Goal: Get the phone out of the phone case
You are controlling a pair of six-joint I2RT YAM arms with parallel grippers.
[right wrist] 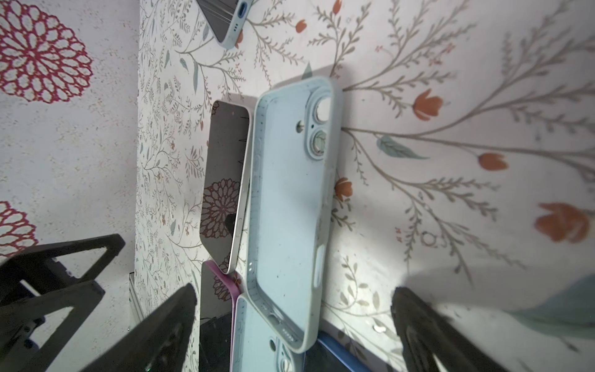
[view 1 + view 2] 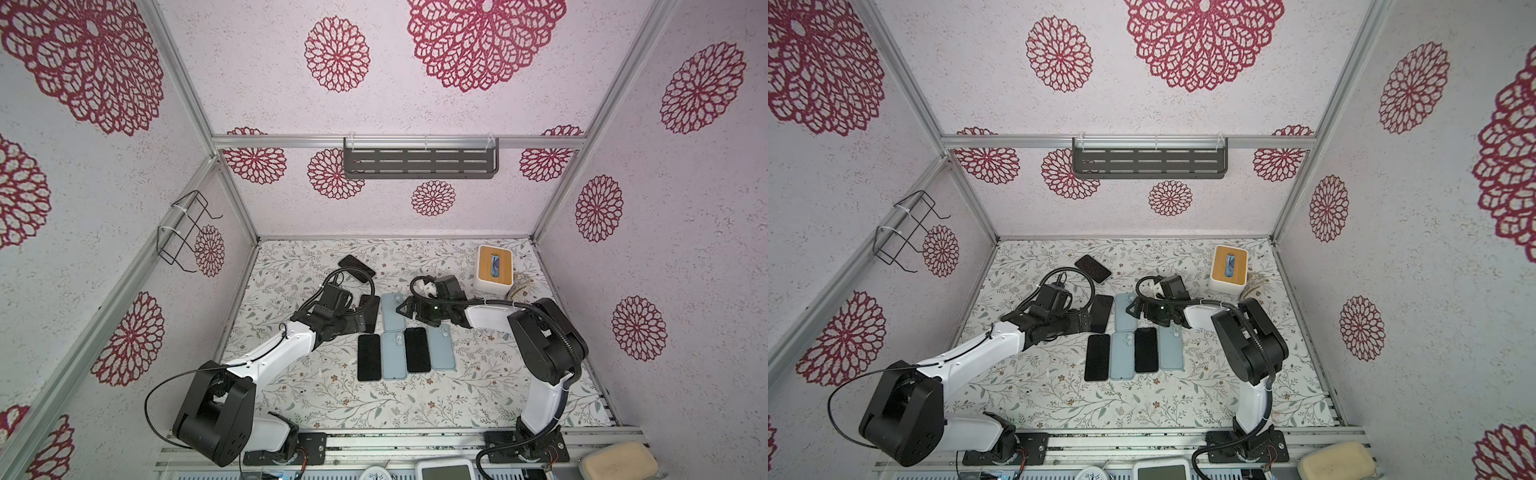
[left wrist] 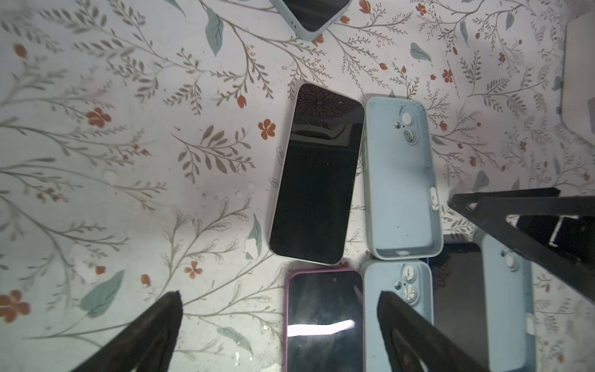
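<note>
On floral table mat (image 3: 96,209): silver-edged black-glass phone (image 3: 317,174) lay flat, screen up, just beside empty pale-blue soft case (image 3: 402,193). Left gripper (image 3: 278,299) and right gripper (image 1: 294,291) gaped above, holding nothing. Phone likely rigid, slick, breakable: pinch across long metal edges. Case likely floppy: take by rim.

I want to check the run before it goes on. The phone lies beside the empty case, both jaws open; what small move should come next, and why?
Probably lift both grippers up and clear. The phone lies bare, screen up, beside the empty case, and the left gripper and right gripper have jaws open, holding nothing, so this pair looks done.
</note>
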